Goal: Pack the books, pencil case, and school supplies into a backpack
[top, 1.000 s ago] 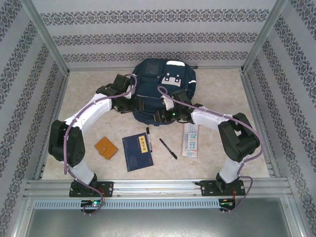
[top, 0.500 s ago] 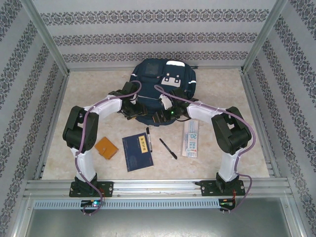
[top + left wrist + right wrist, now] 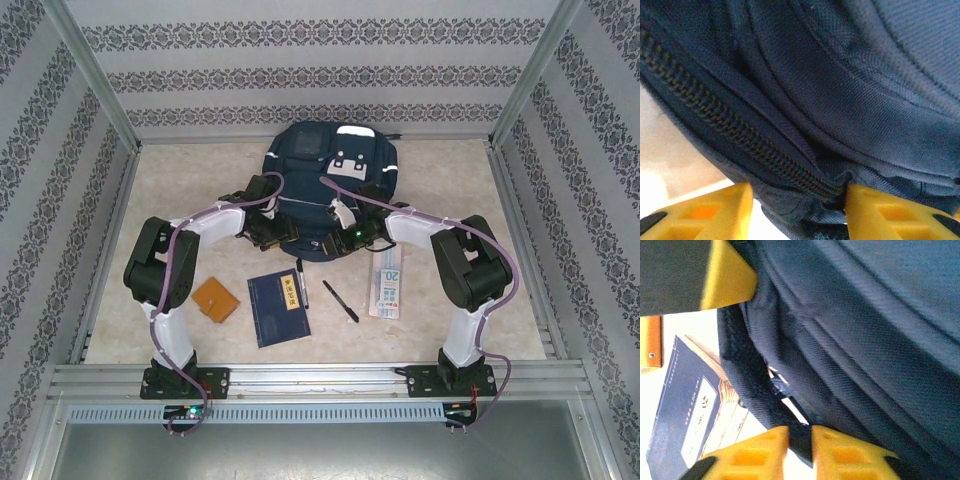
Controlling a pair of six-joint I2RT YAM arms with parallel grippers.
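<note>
From above, one backpack (image 3: 332,180) lies at the far middle of the table (image 3: 450,180). In front of it lie one navy book (image 3: 278,308), one orange booklet (image 3: 216,299) to its left, one pencil case (image 3: 386,285) to the right, and two black pens: one pen (image 3: 301,282) along the book's right edge, the other pen (image 3: 340,300) between book and case. The left gripper (image 3: 283,237) and right gripper (image 3: 341,243) both meet the backpack's near edge.

On the left wrist, the gripper (image 3: 797,210) has its two yellow fingers (image 3: 705,215) apart, with the backpack's zipper (image 3: 725,125) edge filling the gap. Whether they squeeze it I cannot tell.

On the right wrist, the gripper (image 3: 799,434) has its two fingers (image 3: 752,452) almost together, pinching a thin fold of the backpack's (image 3: 880,340) rim. The navy book (image 3: 675,405) and the booklet (image 3: 650,342) lie beyond.
</note>
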